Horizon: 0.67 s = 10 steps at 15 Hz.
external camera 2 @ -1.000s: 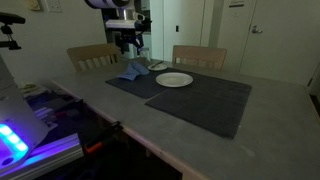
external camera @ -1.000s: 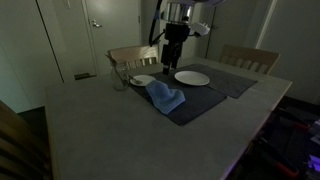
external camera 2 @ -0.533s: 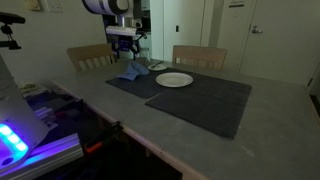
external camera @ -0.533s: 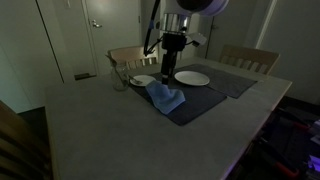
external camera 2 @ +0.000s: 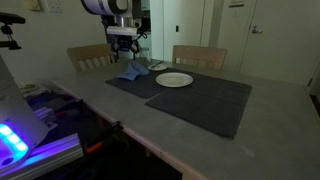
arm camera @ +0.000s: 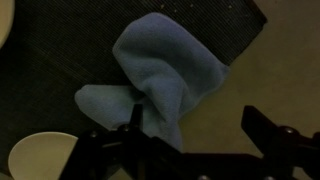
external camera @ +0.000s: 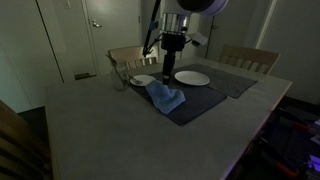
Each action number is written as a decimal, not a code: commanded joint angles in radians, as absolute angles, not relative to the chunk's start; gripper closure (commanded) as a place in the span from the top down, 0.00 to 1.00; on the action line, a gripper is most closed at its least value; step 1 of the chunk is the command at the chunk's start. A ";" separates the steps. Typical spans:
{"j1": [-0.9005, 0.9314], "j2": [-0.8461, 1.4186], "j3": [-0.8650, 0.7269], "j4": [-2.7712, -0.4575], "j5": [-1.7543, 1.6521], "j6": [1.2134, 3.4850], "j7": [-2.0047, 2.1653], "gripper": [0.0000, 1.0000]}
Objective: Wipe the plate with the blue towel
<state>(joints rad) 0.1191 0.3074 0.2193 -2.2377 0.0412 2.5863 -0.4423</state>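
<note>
The blue towel [arm camera: 165,75] lies crumpled on the dark placemat [arm camera: 60,50], just below the gripper [arm camera: 195,150], whose jaws stand wide apart and empty. In the wrist view its nearest fold sits by the 9 o'clock finger, and the bulk stretches toward 12 o'clock. In an exterior view the white plate [external camera: 192,77] lies beyond, at 2 o'clock from the towel.
</note>
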 commanded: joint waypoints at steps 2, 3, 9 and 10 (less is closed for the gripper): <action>0.097 0.335 0.221 -2.210 -0.048 2.605 -0.535 1.00; 0.090 0.345 0.224 -2.206 -0.051 2.621 -0.553 1.00; 0.047 0.446 0.248 -2.162 -0.024 2.686 -0.632 1.00; 0.042 0.465 0.249 -2.151 -0.030 2.693 -0.635 1.00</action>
